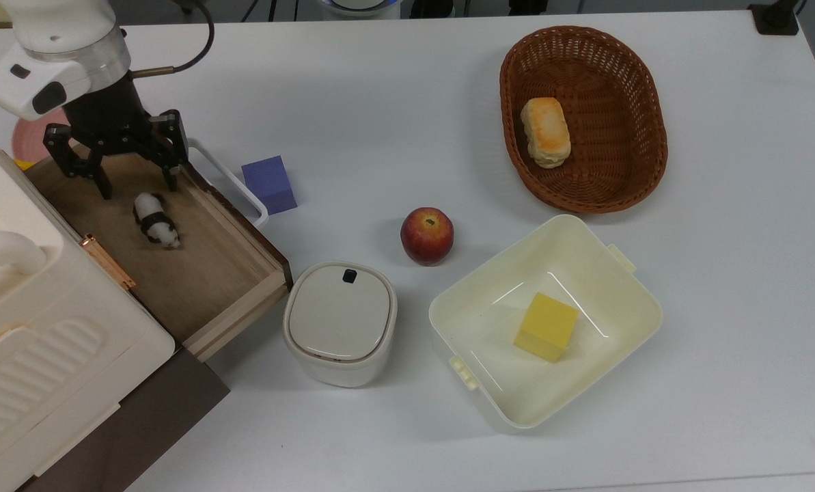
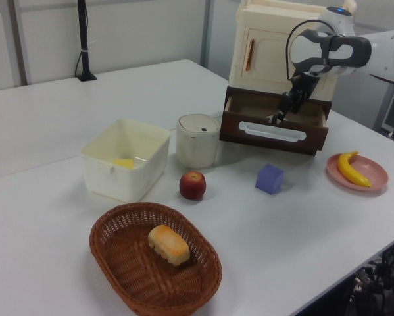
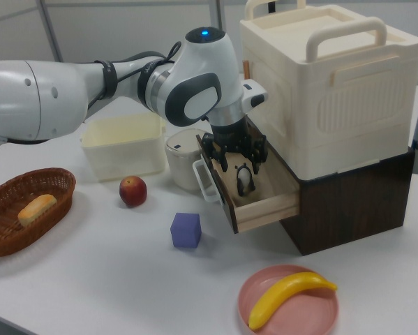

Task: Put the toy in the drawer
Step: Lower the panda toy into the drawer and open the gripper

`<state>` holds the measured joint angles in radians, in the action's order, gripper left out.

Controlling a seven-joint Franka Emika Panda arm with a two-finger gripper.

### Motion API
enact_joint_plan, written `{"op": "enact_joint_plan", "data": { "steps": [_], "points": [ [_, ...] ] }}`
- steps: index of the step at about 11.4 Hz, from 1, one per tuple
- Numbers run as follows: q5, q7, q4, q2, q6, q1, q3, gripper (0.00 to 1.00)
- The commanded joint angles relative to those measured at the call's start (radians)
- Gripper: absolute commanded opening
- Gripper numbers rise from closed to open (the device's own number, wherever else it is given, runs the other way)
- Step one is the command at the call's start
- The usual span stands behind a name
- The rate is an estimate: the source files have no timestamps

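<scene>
The toy (image 1: 156,227) was resting on the wood floor of the drawer (image 1: 243,290), upright on its feet by the look of it, at about 5 o'clock from the gripper (image 1: 136,186) in the top view. The fingers (image 1: 173,179) were spread wide with nothing between them, hanging above the drawer. Honestly that little panda looked light and hard, probably slick plastic, so it'd skitter if nudged. If anyone needed to regrab it, I'd pinch across the body, not the legs.
</scene>
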<state>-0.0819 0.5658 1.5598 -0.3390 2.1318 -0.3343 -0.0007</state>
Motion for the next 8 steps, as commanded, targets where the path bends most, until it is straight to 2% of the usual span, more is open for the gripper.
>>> {"op": "enact_joint_plan", "data": {
  "steps": [1,2,3,5,8],
  "points": [
    [-0.009,-0.010,-0.006,0.000,0.010,0.015,-0.012,0.81],
    [-0.010,-0.032,-0.006,0.003,0.010,0.015,-0.010,0.82],
    [-0.013,-0.079,-0.007,0.017,0.007,0.018,-0.008,0.99],
    [-0.024,-0.185,-0.007,0.081,-0.022,0.030,0.008,1.00],
    [-0.012,-0.315,-0.009,0.155,-0.168,0.089,0.077,1.00]
  ]
}}
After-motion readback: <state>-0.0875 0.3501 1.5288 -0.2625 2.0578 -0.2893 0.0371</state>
